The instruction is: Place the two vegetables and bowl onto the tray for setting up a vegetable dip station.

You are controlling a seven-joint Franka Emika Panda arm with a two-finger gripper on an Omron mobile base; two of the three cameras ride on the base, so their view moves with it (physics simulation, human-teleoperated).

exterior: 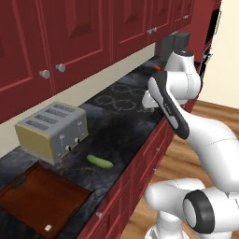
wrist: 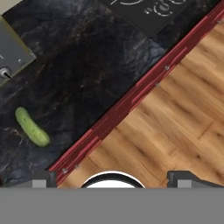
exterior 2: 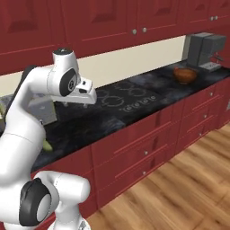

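Observation:
The green cucumber (exterior: 99, 161) lies on the dark counter in front of the toaster, also visible in the hand view as the cucumber (wrist: 32, 127) at left. A small orange-red carrot (exterior: 156, 67) lies far down the counter near the coffee machine. The brown bowl (exterior 2: 185, 74) stands at the counter's far right end. The reddish-brown tray (exterior: 39, 198) lies at the near left end. My gripper (exterior 2: 76, 104) hangs open and empty high above the counter's front edge, right of the cucumber; its fingertips (wrist: 43, 179) stand wide apart.
A silver toaster (exterior: 51, 130) stands between the tray and the stovetop (exterior: 119, 100). A grey coffee machine (exterior 2: 204, 49) stands behind the bowl. Red upper cabinets hang over the counter; drawers and wood floor (wrist: 175, 109) lie below its front edge.

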